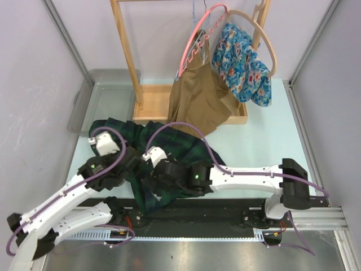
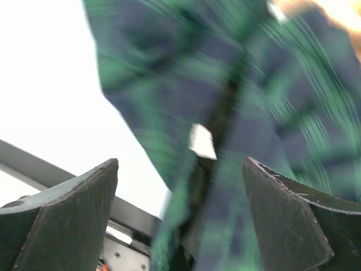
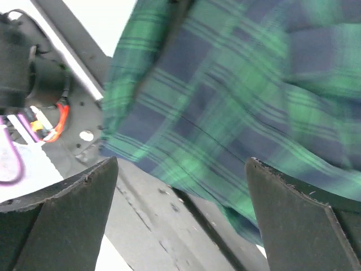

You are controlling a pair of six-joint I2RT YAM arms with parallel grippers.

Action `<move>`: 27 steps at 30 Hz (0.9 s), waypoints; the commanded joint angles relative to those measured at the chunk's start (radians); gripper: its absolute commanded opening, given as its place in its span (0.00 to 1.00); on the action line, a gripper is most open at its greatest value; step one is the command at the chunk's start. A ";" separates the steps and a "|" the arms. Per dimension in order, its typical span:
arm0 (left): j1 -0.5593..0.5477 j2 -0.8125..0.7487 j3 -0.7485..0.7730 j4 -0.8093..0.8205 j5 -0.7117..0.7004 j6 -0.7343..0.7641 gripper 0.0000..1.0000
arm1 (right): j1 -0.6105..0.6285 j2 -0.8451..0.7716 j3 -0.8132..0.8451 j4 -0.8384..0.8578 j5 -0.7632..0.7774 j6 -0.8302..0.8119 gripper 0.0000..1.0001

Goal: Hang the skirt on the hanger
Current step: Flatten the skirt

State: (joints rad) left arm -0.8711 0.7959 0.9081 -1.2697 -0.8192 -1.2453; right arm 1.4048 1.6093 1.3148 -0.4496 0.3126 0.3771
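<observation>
- Skirt (image 1: 189,145): dark green and navy plaid, laid crumpled on the table (image 1: 265,141) near the front edge, between the rack base and the arm mounts. It is not on any hanger. Its near hem is seen lying over the black rail (image 1: 225,212) at the table's edge. A small white tag (image 2: 202,141) is seen on the cloth in the left wrist view, which is blurred.
- Left gripper (image 2: 180,164): held above the left part of the skirt, jaws spread wide, nothing held between them.
- Right gripper (image 3: 181,164): held above the skirt's near hem, jaws spread wide, nothing grasped; plaid cloth and the rail are seen in the gap.
- Pink hanger (image 1: 194,39): hung on the wooden rack (image 1: 125,51) at the back of the table; a brown garment (image 1: 197,99) is carried on it.
- Wooden hanger (image 1: 265,42): hung just beside the pink one, to its right; a blue floral garment (image 1: 242,62) is draped on it.
- Grey tray (image 1: 90,101): set at the table's back left, beside the rack, well apart from both grippers.
</observation>
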 commanded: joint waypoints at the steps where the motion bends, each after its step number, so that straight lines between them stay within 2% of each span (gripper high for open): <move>1: 0.193 -0.047 -0.005 -0.030 -0.060 0.018 0.94 | 0.045 0.044 0.012 0.158 -0.050 -0.012 1.00; 2: 0.266 -0.053 -0.023 0.004 -0.051 0.100 0.94 | 0.054 0.055 0.012 0.172 -0.052 -0.015 1.00; 3: 0.300 -0.061 -0.032 0.074 -0.023 0.143 0.94 | 0.066 0.067 0.012 0.190 -0.047 -0.012 1.00; 5: 0.378 -0.063 -0.044 0.113 0.000 0.216 0.95 | 0.072 0.104 0.012 0.199 -0.035 0.003 1.00; 10: 0.483 -0.076 -0.040 0.196 0.049 0.285 0.95 | 0.085 0.179 0.012 0.216 0.014 0.014 1.00; 16: 0.555 -0.083 -0.035 0.266 0.121 0.363 0.95 | 0.089 0.239 0.012 0.210 0.074 0.031 0.99; 20: 0.558 -0.084 -0.046 0.300 0.146 0.391 0.95 | 0.088 0.250 0.012 0.177 0.161 0.060 0.94; 23: 0.558 -0.090 -0.058 0.332 0.172 0.402 0.95 | 0.079 0.256 0.012 0.149 0.206 0.080 0.75; 24: 0.558 -0.092 -0.061 0.342 0.183 0.405 0.95 | 0.073 0.252 0.011 0.123 0.218 0.097 0.59; 25: 0.558 -0.095 -0.063 0.346 0.187 0.408 0.95 | 0.071 0.241 0.012 0.108 0.253 0.103 0.50; 26: 0.558 -0.098 -0.064 0.354 0.196 0.420 0.95 | 0.071 0.232 0.011 0.092 0.270 0.108 0.35; 27: 0.558 -0.100 -0.069 0.363 0.204 0.425 0.95 | 0.072 0.221 0.011 0.057 0.289 0.120 0.29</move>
State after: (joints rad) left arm -0.3225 0.7116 0.8520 -0.9726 -0.6605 -0.8707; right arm 1.4826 1.8572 1.3148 -0.3107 0.4686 0.4389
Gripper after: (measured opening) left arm 0.951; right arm 0.418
